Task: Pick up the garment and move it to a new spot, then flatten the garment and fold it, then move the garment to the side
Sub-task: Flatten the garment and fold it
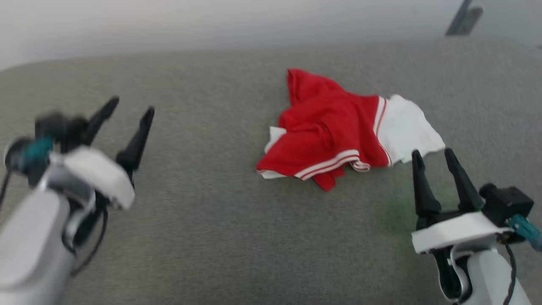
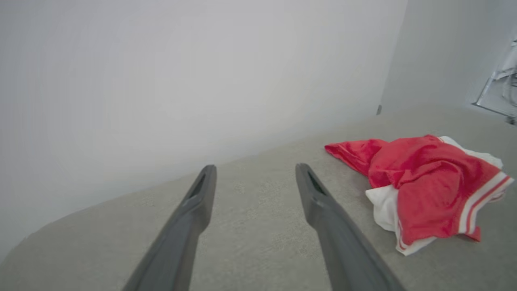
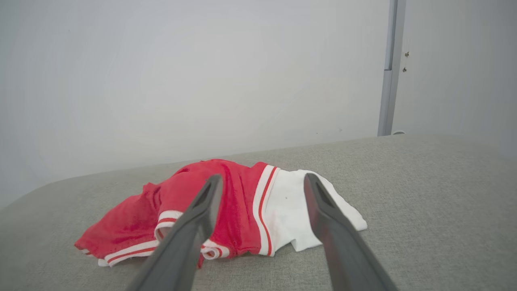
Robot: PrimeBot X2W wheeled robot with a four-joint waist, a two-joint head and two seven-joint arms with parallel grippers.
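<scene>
The garment (image 1: pixel 330 127) I saw was a red shirt, crumpled in a loose heap, one white sleeve spread flat on my right, red-and-white striped trim along its near edge, lying on the grey woven surface (image 1: pixel 211 237).

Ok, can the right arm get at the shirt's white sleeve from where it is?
Probably yes: the right gripper is open, its tips close to the white sleeve of the garment, with nothing lying between them.

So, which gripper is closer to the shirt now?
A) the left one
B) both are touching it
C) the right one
C: the right gripper points its open fingers at the shirt from close by its white sleeve, while the left gripper hangs far off to the side.
</scene>
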